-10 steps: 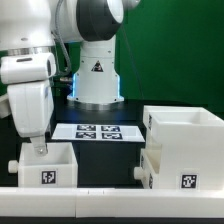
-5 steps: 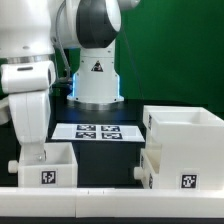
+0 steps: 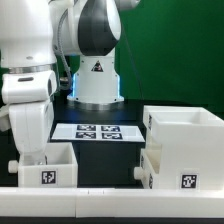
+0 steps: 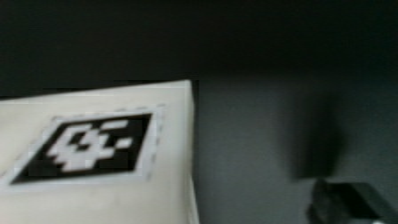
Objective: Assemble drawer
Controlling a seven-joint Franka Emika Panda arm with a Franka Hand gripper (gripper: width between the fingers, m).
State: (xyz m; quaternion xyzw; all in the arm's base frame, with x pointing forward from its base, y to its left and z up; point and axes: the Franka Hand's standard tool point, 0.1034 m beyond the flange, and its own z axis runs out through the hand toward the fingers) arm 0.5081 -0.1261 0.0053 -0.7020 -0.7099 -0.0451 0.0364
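In the exterior view the arm's white wrist reaches down into a small open tray (image 3: 46, 167) at that view's left, on the dark tabletop (image 3: 110, 170); the jaws are hidden behind the tray wall, so whether they stand apart or together I cannot tell. The large boxy casing (image 3: 185, 148) stands well apart at the view's right, and the marker board (image 3: 98, 131) lies between them, farther back. The wrist view shows a blurred white surface bearing one tag (image 4: 93, 147)
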